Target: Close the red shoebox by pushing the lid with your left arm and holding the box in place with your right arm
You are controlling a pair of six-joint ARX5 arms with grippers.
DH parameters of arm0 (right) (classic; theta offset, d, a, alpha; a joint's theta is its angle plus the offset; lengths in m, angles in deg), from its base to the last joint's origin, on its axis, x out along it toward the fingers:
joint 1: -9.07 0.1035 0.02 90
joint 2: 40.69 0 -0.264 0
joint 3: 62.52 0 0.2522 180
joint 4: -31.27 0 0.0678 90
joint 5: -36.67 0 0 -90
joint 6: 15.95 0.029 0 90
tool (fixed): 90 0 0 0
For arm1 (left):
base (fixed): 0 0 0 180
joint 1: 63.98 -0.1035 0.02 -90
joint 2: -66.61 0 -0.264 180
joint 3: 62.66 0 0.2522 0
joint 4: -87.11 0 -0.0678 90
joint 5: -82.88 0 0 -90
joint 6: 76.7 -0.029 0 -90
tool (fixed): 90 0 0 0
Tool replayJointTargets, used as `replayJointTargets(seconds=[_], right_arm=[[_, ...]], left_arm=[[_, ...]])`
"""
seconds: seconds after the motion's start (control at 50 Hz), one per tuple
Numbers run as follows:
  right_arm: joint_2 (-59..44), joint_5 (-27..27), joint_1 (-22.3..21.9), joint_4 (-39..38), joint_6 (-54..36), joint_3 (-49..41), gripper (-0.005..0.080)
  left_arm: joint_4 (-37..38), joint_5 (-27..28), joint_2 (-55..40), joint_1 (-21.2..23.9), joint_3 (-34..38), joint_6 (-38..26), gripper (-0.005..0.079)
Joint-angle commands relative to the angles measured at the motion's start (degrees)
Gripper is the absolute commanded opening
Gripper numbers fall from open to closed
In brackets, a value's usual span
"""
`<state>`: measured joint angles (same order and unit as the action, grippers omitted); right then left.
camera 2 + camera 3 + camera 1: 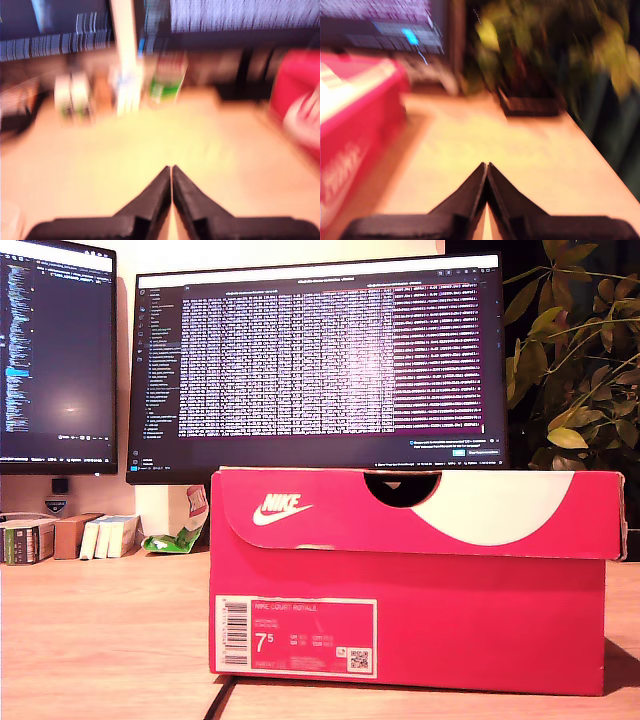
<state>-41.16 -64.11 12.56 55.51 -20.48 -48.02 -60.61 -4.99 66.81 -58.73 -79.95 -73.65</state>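
My first tool (171, 170) has its tips pressed together, pinching nothing, over bare surface (150, 145) with the box (297, 105) well off to one side. My second tool (487, 166) is likewise pressed together and empty, the box (355, 130) near it. Both views are blurred. Neither touches the box, likely because the lid (420, 510) already sits down flat. In the exterior view the red box stands mid-surface before 2 monitors (320, 360), white swoosh and size label facing the camera.
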Motion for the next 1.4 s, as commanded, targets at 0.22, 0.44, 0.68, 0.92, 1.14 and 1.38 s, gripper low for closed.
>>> replayJointTargets(seconds=[0.22,0.44,0.68,0.92,1.14,1.38], right_arm=[[0.37,-0.26,0.11,-0.42,0.07,-0.26,-0.0012],[0.37,-0.28,0.11,-0.39,0.07,-0.26,-0.0012],[0.37,-0.28,0.11,-0.42,0.07,-0.26,-0.0012],[0.37,-0.26,-0.15,-0.42,0.07,-0.26,-0.0012],[0.37,-0.28,-0.24,-0.42,0.07,-0.26,-0.0012],[0.37,-0.28,-0.24,-0.42,0.07,-0.26,-0.0012]], left_arm=[[4.11,-2.45,0.35,0.11,1.20,0.94,-0.0019],[4.11,-2.21,0.31,0.13,1.16,1.44,-0.0018],[4.09,-2.19,0.31,0.13,1.16,1.44,-0.0018],[4.07,-2.19,0.37,0.11,1.16,1.44,-0.0018],[4.02,-2.14,0.46,-0.11,1.16,1.44,-0.0018],[4.02,-2.16,0.46,-1.75,1.16,1.44,-0.0018]])
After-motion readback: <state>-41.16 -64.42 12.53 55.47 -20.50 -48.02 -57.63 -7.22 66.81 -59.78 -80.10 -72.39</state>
